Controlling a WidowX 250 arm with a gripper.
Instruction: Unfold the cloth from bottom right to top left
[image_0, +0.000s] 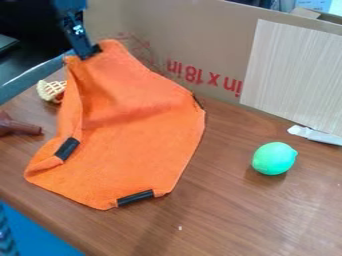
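Wood tabletop (220, 225) nearest the camera, brown, with a small white speck (180, 228) on it. Blue thing (33, 235) beyond its edge, lower left of the view.

Orange cloth (140, 135): left and middle of the view. Lower part lies on the tabletop, upper part rises off it to me. Left side bends inward along a fold, shallow creases run across the middle.

My gripper (90, 53) is at upper left, angled down. Fingers clenched on the cloth's top corner, at its left end.

Black strips on the cloth: left one (67, 148) by the fold, bottom one (135, 197) along the near edge, right one (198, 101) at the far right edge, partly visible.

Green toy fruit (274, 158) on the tabletop, right of the cloth, well apart from it. Cream lattice piece (51, 91) just left of the cloth's upper part. Dark brown object (19, 126) at the left edge of the view.

Behind: cardboard (167, 30) with red print, a pale wood-grain panel (294, 75) in front of it, white strip (316, 135) by the panel's base.
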